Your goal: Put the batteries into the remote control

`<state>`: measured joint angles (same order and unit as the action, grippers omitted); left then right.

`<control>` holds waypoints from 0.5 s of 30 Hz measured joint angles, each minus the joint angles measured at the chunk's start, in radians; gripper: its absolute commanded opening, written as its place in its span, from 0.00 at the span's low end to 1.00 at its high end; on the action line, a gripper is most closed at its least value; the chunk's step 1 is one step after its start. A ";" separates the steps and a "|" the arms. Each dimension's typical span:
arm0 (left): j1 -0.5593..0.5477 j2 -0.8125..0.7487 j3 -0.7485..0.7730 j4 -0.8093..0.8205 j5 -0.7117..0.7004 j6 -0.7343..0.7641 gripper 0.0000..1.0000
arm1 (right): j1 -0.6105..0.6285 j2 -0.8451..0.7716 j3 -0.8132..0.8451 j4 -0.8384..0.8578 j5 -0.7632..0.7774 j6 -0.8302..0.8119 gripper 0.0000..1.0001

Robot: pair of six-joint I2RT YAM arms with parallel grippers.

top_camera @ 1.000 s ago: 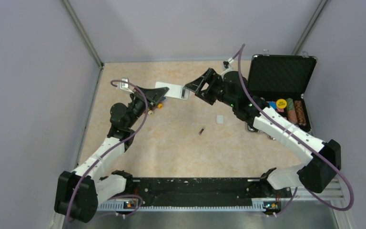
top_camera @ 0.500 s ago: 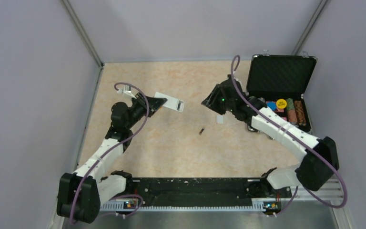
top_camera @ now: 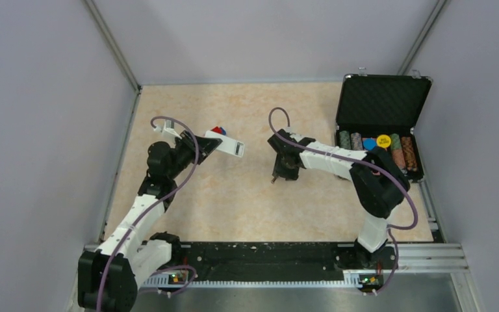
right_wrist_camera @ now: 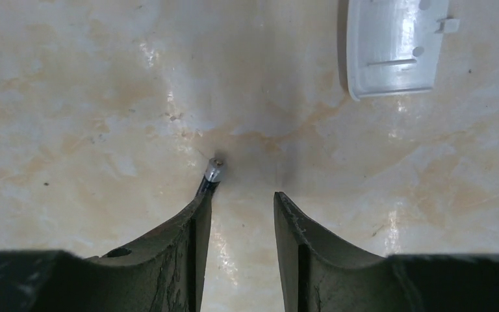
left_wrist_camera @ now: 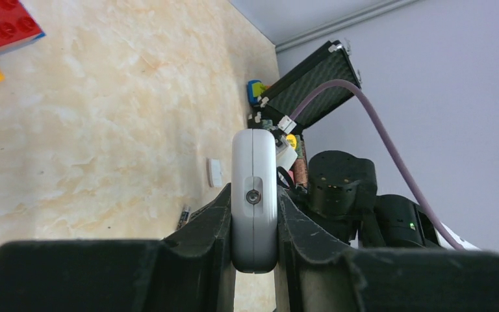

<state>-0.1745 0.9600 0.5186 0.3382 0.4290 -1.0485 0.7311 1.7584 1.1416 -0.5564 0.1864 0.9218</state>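
My left gripper is shut on the light-grey remote control and holds it above the table at the left. In the left wrist view the remote stands edge-on between my fingers. One battery, dark with a silver tip, lies on the table. My right gripper is open and low over it, and its left finger covers most of the battery. The gap between the jaws is empty. From above, my right gripper points down at the battery. No second battery shows.
The remote's loose grey battery cover lies on the table just beyond my right gripper. An open black case with poker chips stands at the far right. Red and blue toy bricks lie behind the remote.
My right gripper has left the remote's end and swung down to the battery on the table. My left gripper has drawn the remote slightly back to the left.
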 measured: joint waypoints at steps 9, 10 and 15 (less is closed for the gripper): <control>0.053 -0.037 0.017 -0.119 -0.051 0.042 0.00 | 0.032 0.115 0.111 -0.053 0.026 -0.057 0.39; 0.058 -0.039 0.020 -0.124 -0.053 0.046 0.00 | 0.033 0.117 0.112 -0.055 0.031 -0.060 0.39; 0.064 -0.055 0.022 -0.145 -0.063 0.056 0.00 | 0.036 0.119 0.134 -0.084 0.045 -0.075 0.40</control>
<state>-0.1104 0.9054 0.5407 0.1932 0.3660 -0.9924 0.7670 1.8771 1.2751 -0.6399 0.2314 0.8471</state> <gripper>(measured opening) 0.261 0.391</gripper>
